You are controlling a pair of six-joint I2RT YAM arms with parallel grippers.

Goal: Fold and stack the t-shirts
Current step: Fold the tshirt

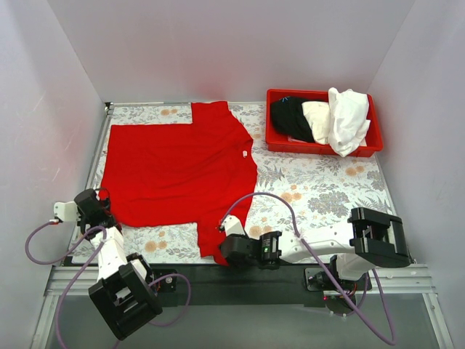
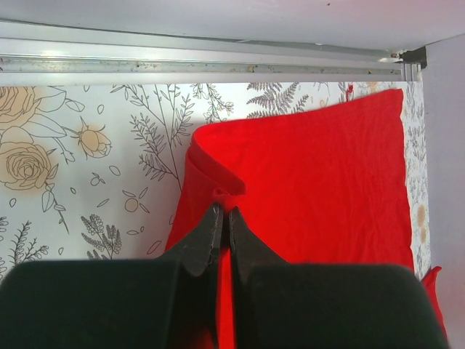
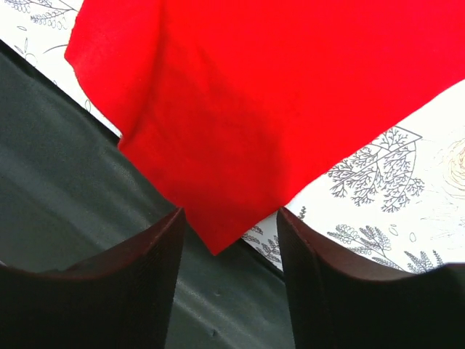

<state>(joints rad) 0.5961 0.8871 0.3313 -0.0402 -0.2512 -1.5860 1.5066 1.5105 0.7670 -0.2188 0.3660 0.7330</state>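
A bright red t-shirt [image 1: 178, 171] lies spread over the floral table, its small white neck label [image 1: 245, 154] on the right side. My left gripper [image 1: 98, 211] sits at the shirt's near left corner. In the left wrist view the left gripper [image 2: 224, 212] is shut, with a raised fold of red cloth [image 2: 218, 171] pinched at its tips. My right gripper [image 1: 225, 247] is at the near sleeve. Seen from the right wrist, the right gripper [image 3: 229, 218] is open, and the sleeve's pointed corner [image 3: 218, 236] lies between its fingers without touching them.
A rigid red bin [image 1: 323, 149] at the back right holds a black shirt [image 1: 290, 116], a cream shirt [image 1: 317, 116] and a white shirt [image 1: 349, 120]. The table's dark front strip [image 3: 87, 182] lies under the right gripper. White walls enclose three sides.
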